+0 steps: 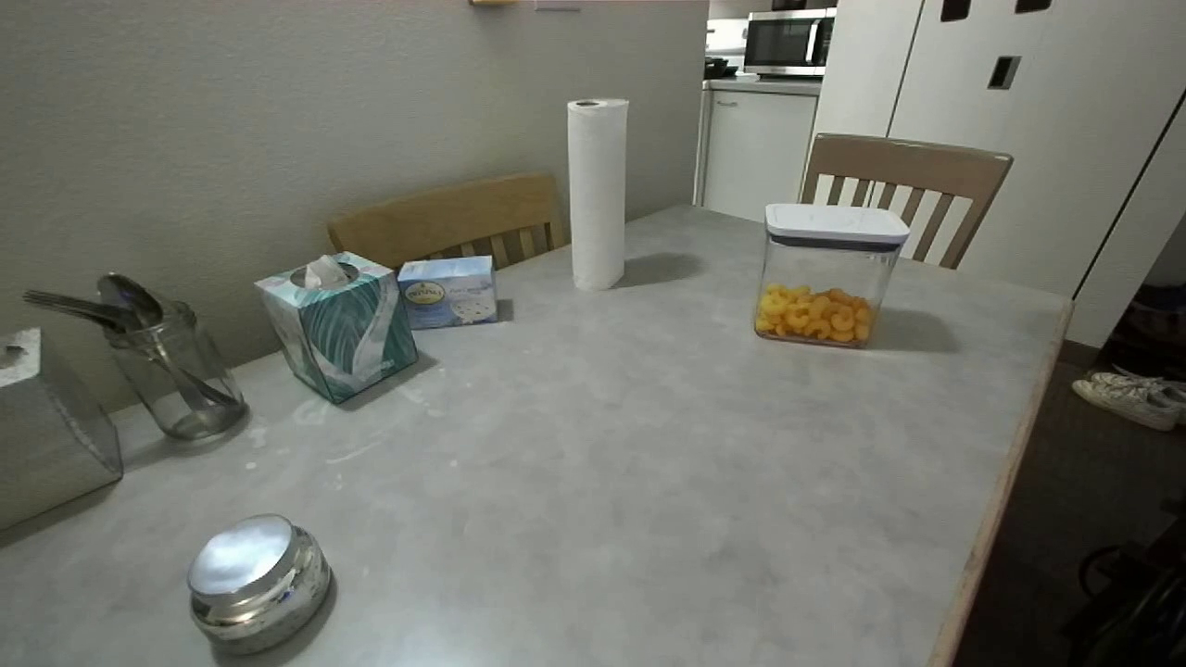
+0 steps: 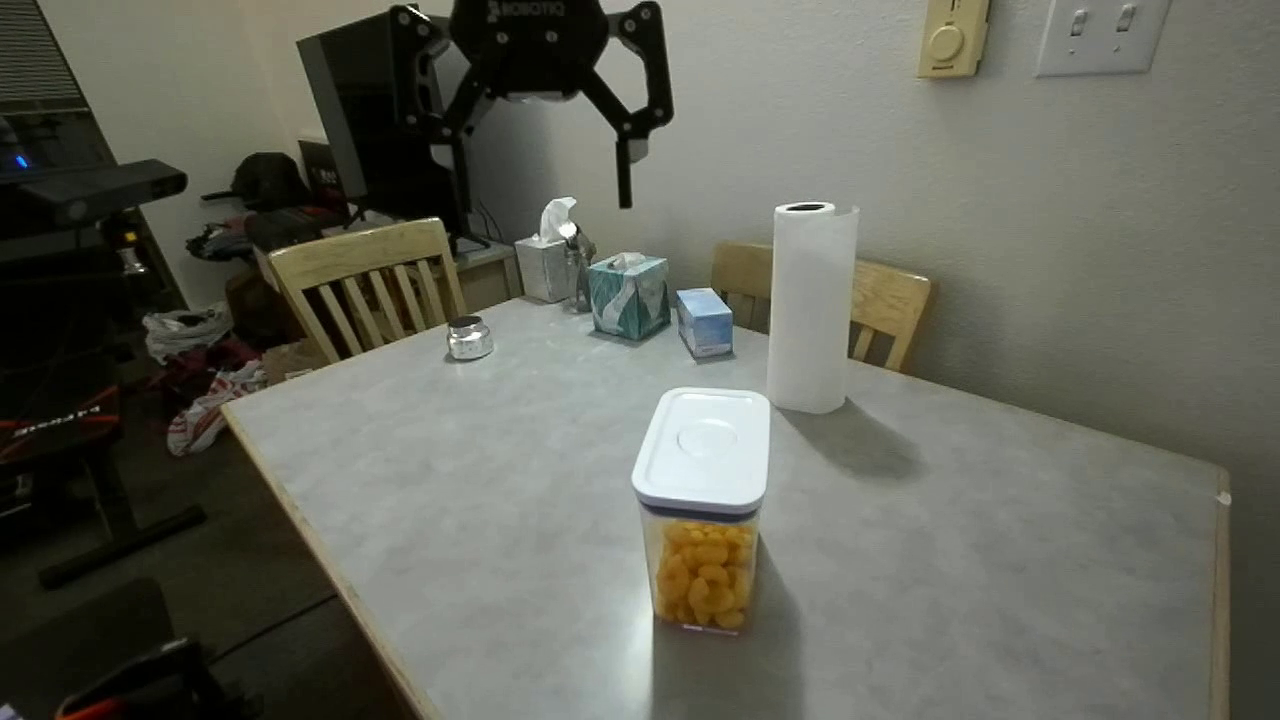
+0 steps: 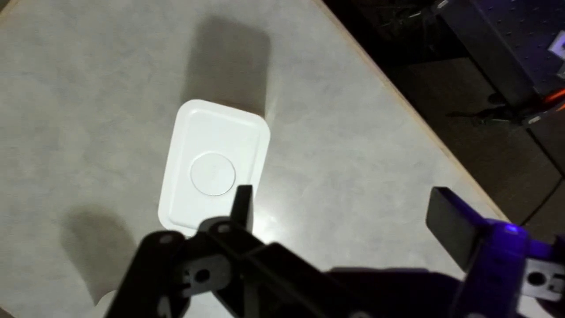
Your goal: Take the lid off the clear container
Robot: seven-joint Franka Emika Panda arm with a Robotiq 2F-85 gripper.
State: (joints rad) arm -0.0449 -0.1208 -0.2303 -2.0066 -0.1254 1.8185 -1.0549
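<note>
The clear container stands upright on the table with orange-yellow pieces inside, in both exterior views (image 1: 829,270) (image 2: 701,580). The white lid with a round centre button sits flat on it, in both exterior views (image 1: 837,222) (image 2: 705,450). In the wrist view the lid (image 3: 214,165) shows from above, left of centre, and hides the container's body. My gripper (image 2: 543,195) is open and empty, high above the table. In the wrist view the gripper (image 3: 342,196) has its left finger overlapping the lid's lower right edge in the picture; the lid lies mostly left of the jaws.
A white paper-towel roll (image 2: 812,310) stands near the container. A teal tissue box (image 1: 343,324), a blue tea box (image 1: 451,292), a glass jar with cutlery (image 1: 185,380) and a shiny metal jar (image 1: 259,584) stand farther off. The table's edge (image 3: 410,108) runs at right in the wrist view.
</note>
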